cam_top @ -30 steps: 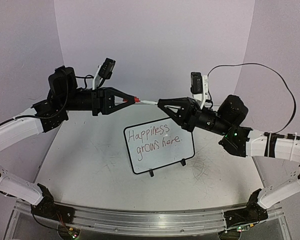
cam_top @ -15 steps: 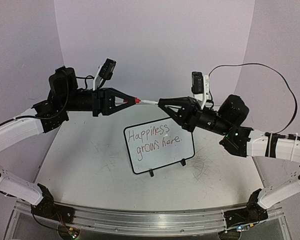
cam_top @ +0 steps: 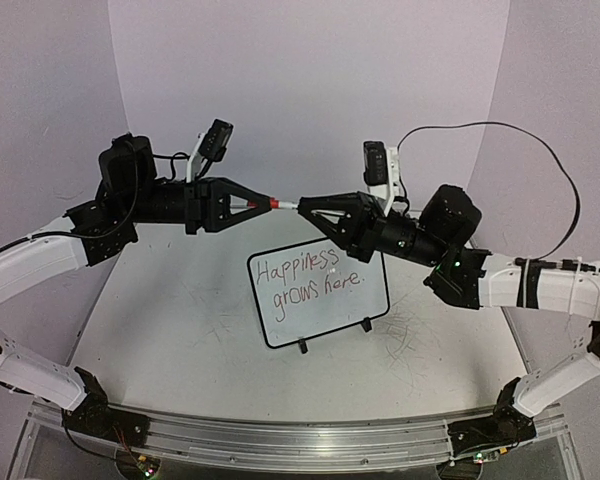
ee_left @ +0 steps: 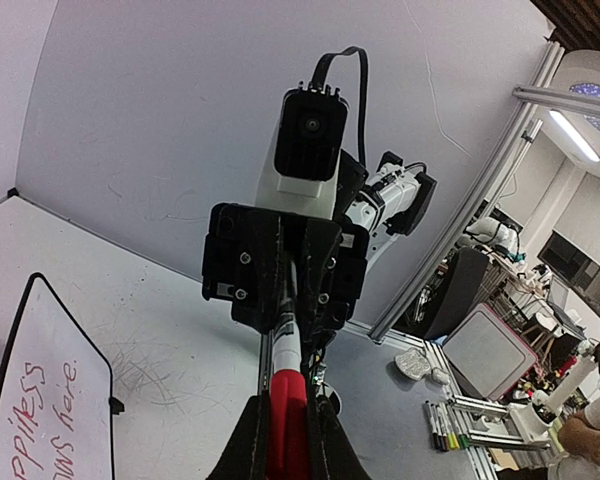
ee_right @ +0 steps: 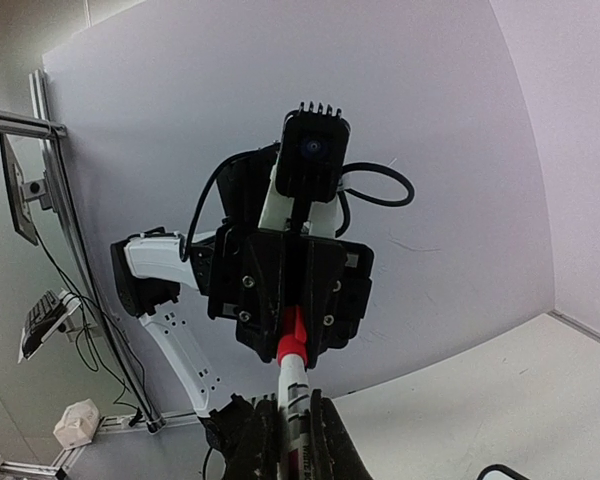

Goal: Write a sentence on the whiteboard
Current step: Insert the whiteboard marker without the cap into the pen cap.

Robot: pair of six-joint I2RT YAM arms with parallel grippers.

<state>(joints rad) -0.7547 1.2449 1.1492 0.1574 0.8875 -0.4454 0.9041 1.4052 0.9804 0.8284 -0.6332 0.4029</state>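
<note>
The whiteboard stands on small feet at the table's middle, with the sentence in red on it, "Happiness grows here." Above it the two arms meet tip to tip. My left gripper is shut on the red cap of a marker. My right gripper is shut on the marker's white barrel, which runs straight into the cap. The left wrist view shows the cap between my fingers and the barrel beyond. In the right wrist view the barrel leads to the cap.
Purple backdrop walls close the table at the back and on both sides. An aluminium rail runs along the near edge. A black cable loops above the right arm. Several markers lie on a bench outside the cell.
The right arm has moved left toward the left gripper. The white stretch of barrel showing between the two grippers is shorter. The left arm and the whiteboard have not moved.
</note>
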